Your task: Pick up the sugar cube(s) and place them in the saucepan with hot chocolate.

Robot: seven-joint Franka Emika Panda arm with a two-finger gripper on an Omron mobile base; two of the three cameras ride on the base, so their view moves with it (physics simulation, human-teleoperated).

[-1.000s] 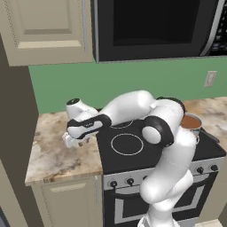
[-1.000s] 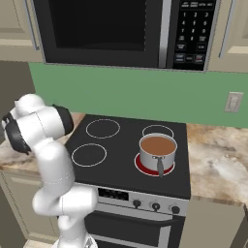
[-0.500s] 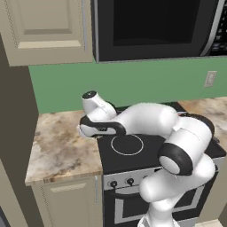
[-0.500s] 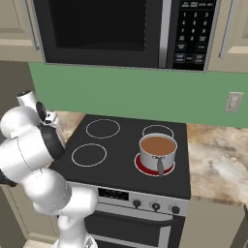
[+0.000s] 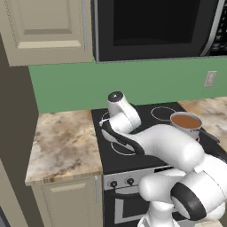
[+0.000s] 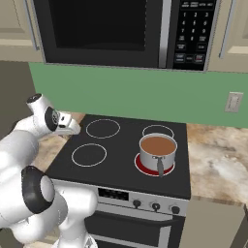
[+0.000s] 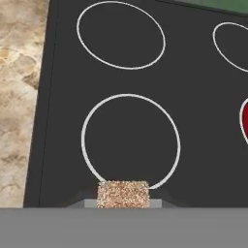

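A speckled tan sugar cube (image 7: 123,193) sits pinched between my fingertips, so my gripper (image 7: 123,199) is shut on it. It hangs above the near edge of a left stove ring (image 7: 131,143). My hand (image 6: 54,118) hovers over the stove's left side. The saucepan with hot chocolate (image 6: 157,147), pale grey with brown liquid and a dark handle, stands on the red front-right ring, well to the right of my hand. It also appears at the stove's right (image 5: 185,123). A second cube is out of view.
The black stove top (image 6: 121,155) has white rings. Marbled counter lies to the left (image 5: 62,142) and to the right (image 6: 218,160). A microwave (image 6: 106,29) hangs above the stove. Cabinets (image 5: 48,31) are at the upper left.
My arm has swung from low over the left counter to above the stove's left rings, and the hand has risen.
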